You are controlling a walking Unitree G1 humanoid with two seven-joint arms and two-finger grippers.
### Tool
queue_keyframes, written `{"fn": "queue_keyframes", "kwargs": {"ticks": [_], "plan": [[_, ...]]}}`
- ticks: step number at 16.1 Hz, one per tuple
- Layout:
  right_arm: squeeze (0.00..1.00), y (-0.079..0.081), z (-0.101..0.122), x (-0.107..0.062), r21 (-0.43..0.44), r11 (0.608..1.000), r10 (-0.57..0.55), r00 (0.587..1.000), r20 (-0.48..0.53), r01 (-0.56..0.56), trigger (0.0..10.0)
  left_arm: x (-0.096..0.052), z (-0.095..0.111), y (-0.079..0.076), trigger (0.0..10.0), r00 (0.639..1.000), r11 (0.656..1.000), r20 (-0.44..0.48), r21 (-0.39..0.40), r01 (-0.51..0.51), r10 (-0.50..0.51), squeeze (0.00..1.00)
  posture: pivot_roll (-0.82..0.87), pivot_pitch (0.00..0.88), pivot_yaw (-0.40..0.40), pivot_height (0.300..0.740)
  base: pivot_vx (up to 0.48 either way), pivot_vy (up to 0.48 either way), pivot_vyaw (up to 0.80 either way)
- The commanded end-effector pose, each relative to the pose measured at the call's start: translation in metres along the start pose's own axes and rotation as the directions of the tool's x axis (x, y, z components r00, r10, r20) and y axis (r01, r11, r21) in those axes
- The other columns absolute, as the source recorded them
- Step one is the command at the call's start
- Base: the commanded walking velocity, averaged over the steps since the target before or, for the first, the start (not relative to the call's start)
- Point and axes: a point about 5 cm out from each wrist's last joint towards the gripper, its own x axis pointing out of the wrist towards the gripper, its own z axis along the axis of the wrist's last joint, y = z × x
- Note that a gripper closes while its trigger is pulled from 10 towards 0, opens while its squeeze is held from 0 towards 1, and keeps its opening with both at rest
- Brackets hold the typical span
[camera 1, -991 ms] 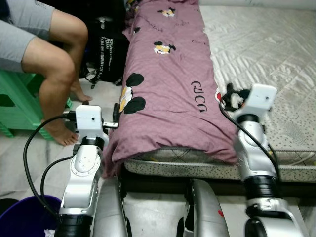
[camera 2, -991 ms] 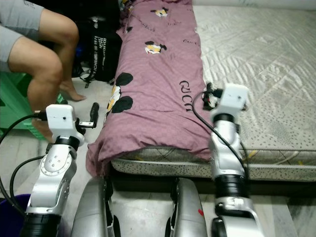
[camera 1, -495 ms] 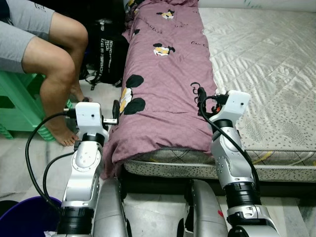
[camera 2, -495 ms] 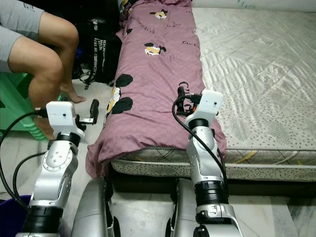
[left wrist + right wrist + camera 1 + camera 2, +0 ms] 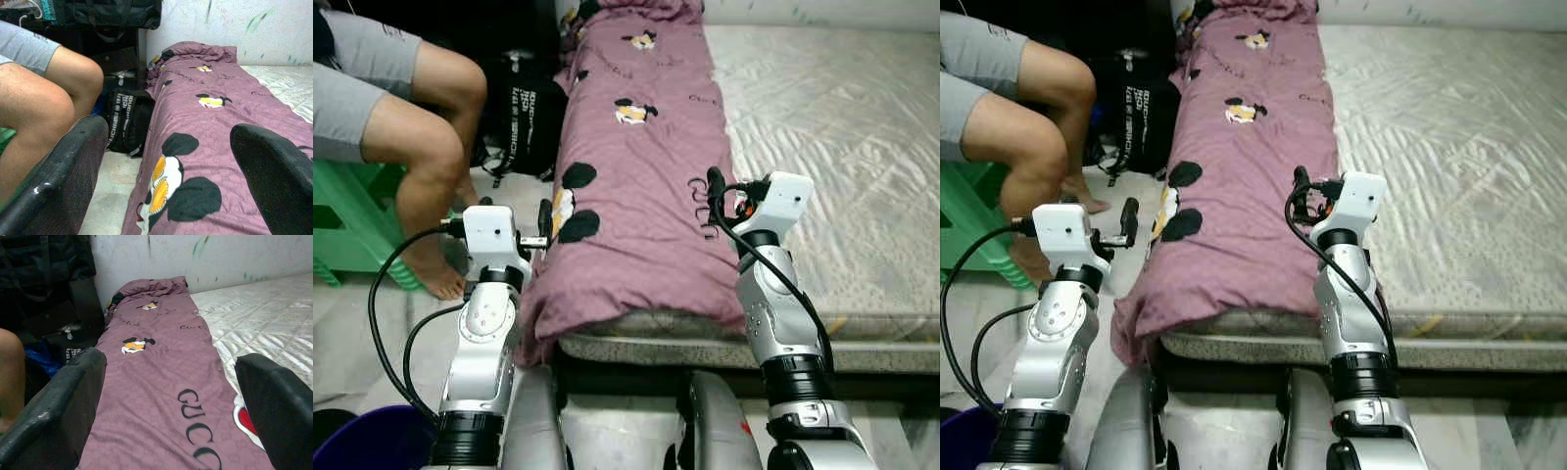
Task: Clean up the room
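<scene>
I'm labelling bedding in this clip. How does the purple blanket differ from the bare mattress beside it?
The purple blanket is mauve with cartoon prints and lettering; the mattress is pale grey with quilted stitching. The blanket lies folded in a long strip along the robot's left side of the bed, its near end drooping over the edge; the mattress lies flat and uncovered to the right. Both stretch back towards the far wall.

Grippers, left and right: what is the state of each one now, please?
Left gripper: open, holding nothing, beside the purple blanket at its left edge.
Right gripper: open, holding nothing, above the purple blanket.
</scene>
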Motion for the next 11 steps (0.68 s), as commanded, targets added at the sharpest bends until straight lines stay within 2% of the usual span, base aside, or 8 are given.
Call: {"fn": "queue_keyframes", "kwargs": {"ticks": [1, 11], "plan": [[0.00, 0.0000, 0.0027, 0.0029, 0.003, 1.000, -0.003, 1.000, -0.001, 0.003, 10.0, -0.0002, -0.0006, 0.0026, 10.0, 1.000, 1.000, 0.002, 0.010, -0.007, 0.007, 0.00, 0.06, 0.000, 0.002, 0.644, 0.000, 0.000, 0.00], [0.00, -0.0063, -0.0007, 0.0017, -0.010, 0.999, -0.034, 0.999, -0.009, 0.034, 10.0, 0.0014, -0.0022, 0.0019, 10.0, 1.000, 0.999, 0.000, 0.039, -0.024, 0.024, 0.00, 0.06, 0.000, 0.006, 0.736, 0.000, 0.000, 0.00]]}}
